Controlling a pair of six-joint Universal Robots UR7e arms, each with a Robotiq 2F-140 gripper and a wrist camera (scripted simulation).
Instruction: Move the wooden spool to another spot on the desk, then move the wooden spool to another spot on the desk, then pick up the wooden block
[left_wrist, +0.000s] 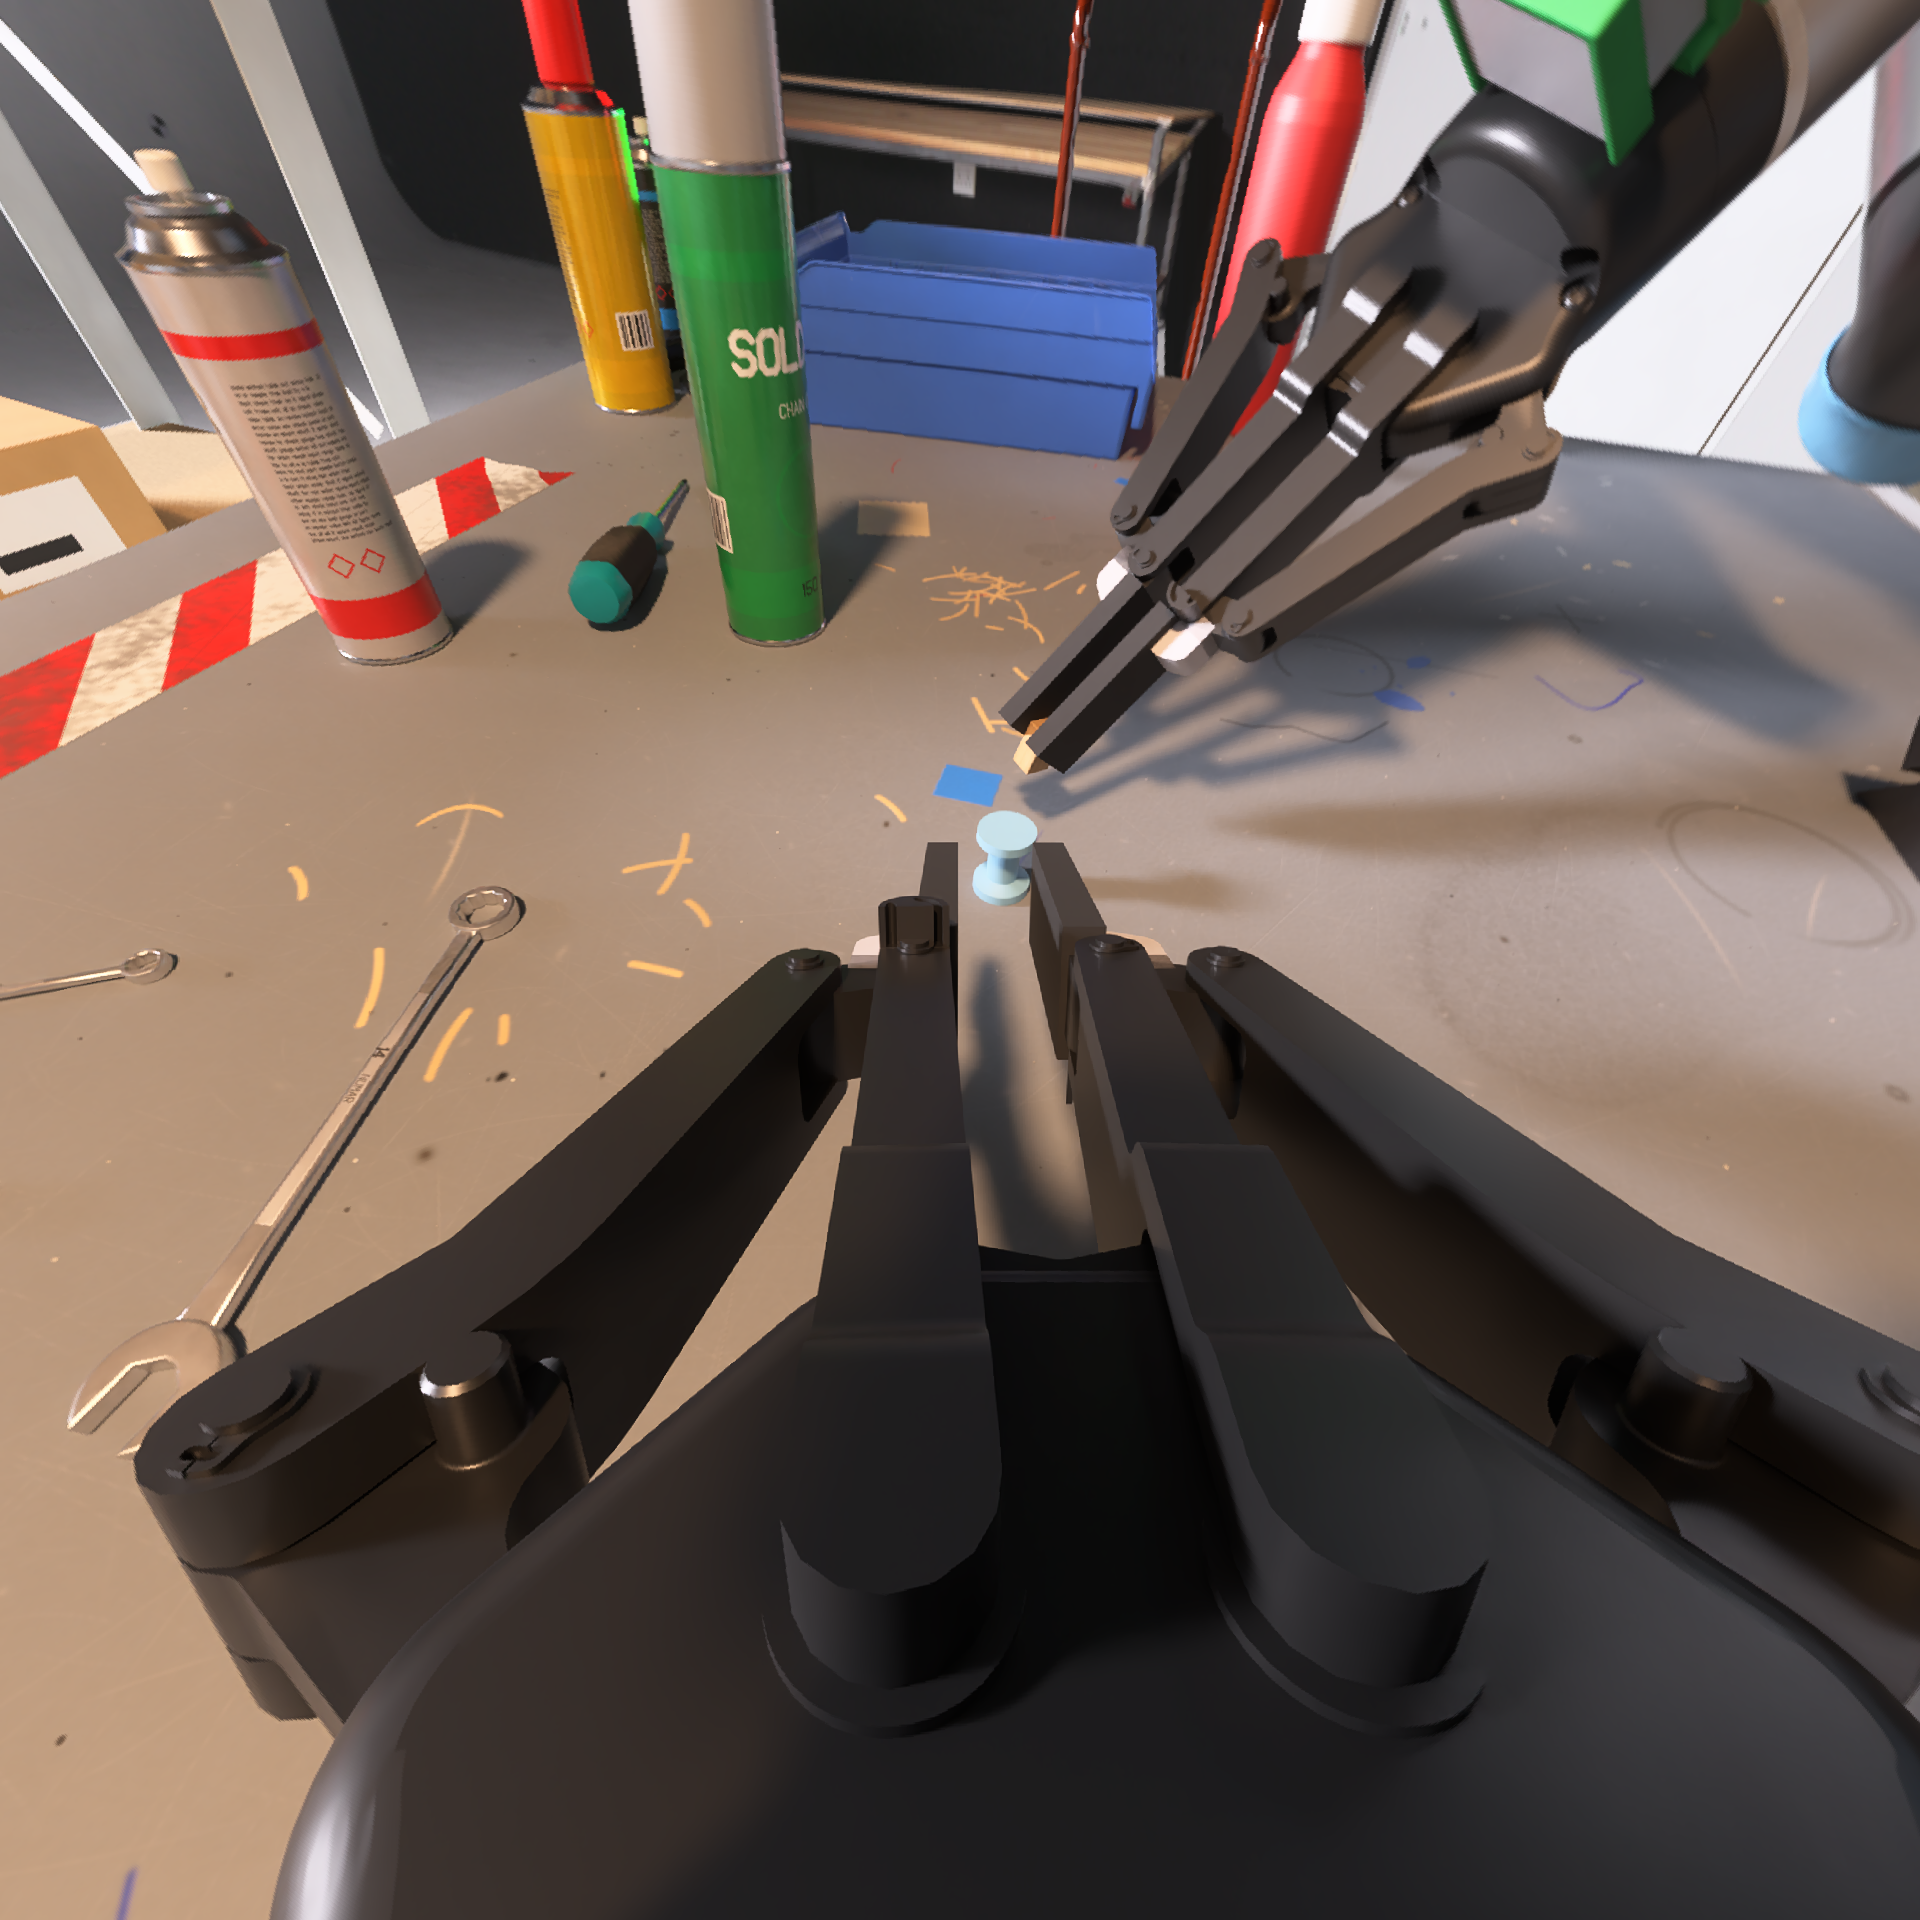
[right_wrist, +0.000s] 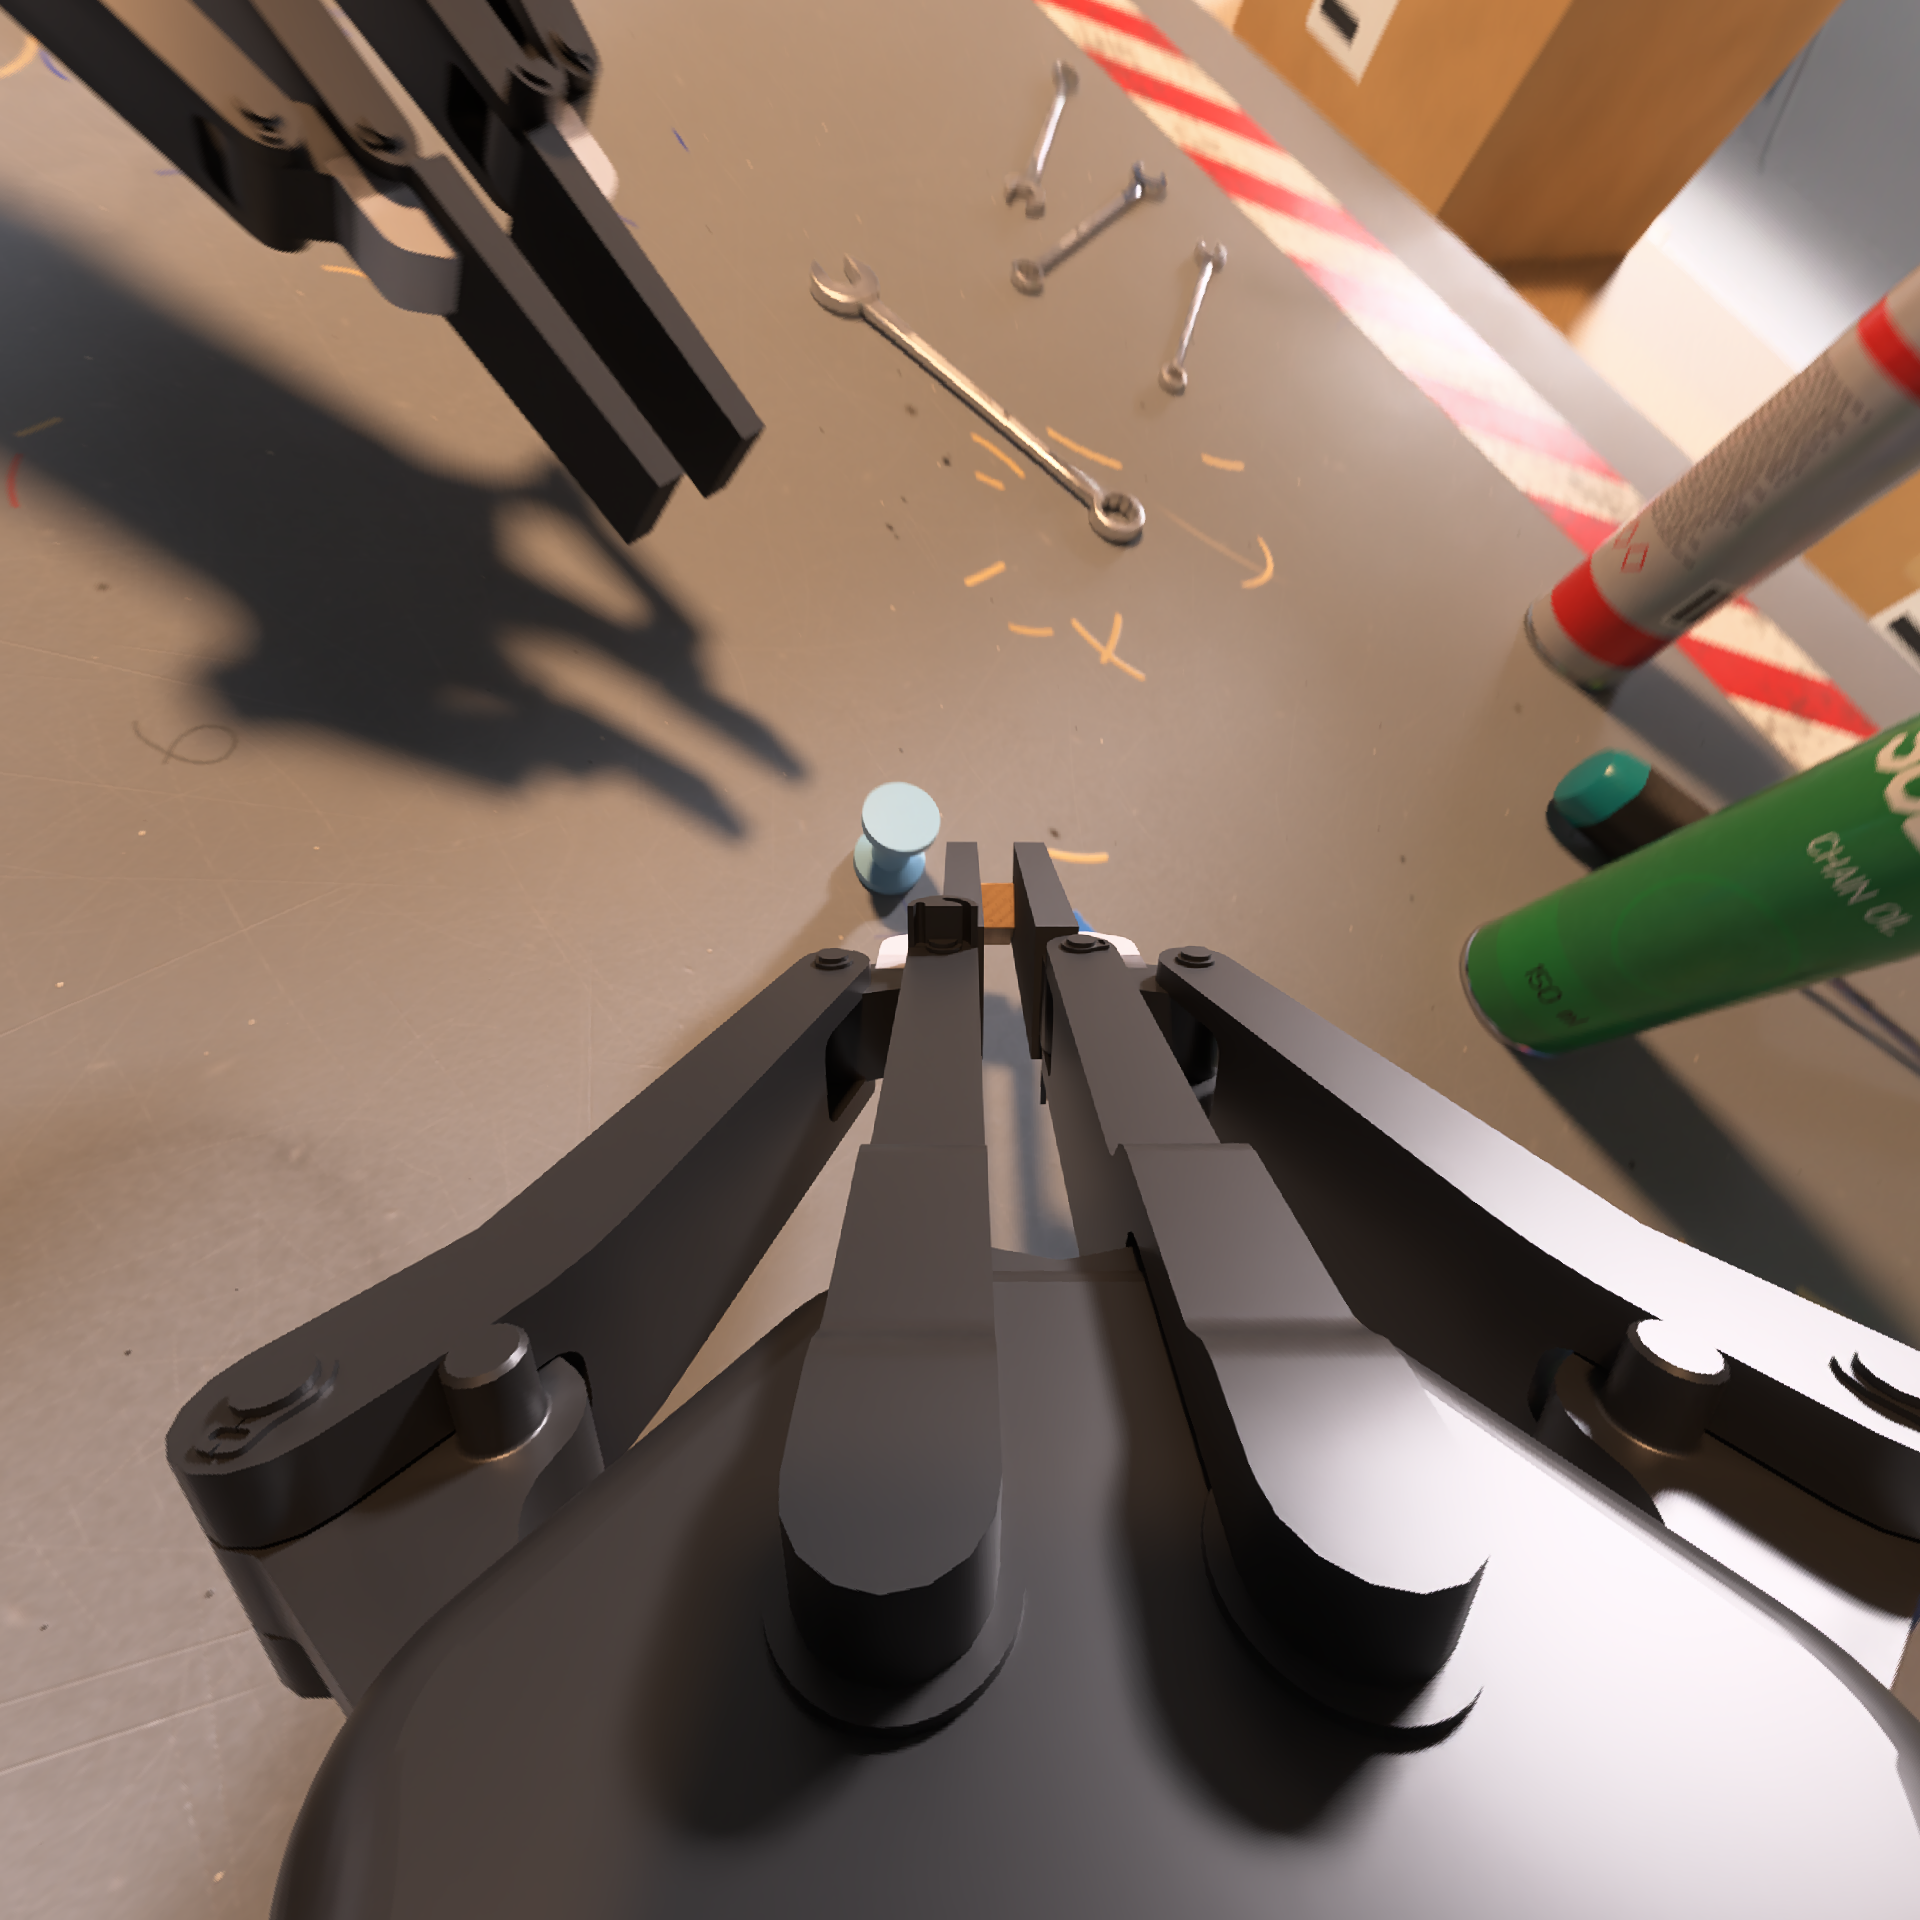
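Note:
The wooden spool (left_wrist: 1003, 868), pale blue, stands upright on the grey desk (left_wrist: 727, 1039). My left gripper (left_wrist: 994, 857) hangs above it, its fingers a narrow gap apart and empty; the spool shows beyond the tips. In the right wrist view the spool (right_wrist: 896, 836) stands free, well apart from the raised left gripper (right_wrist: 691, 468). My right gripper (right_wrist: 995, 868) is shut on the small wooden block (right_wrist: 997, 909). In the left wrist view the right gripper (left_wrist: 1034, 748) holds the block (left_wrist: 1029, 761) just above the desk, behind the spool.
A green can (left_wrist: 748, 416), a silver can (left_wrist: 281, 416), a yellow can (left_wrist: 603, 260) and a teal-handled screwdriver (left_wrist: 618, 566) stand at the back left. A blue bin (left_wrist: 977, 332) sits behind. Wrenches (right_wrist: 977, 400) lie to one side. A blue patch (left_wrist: 968, 784) marks the desk.

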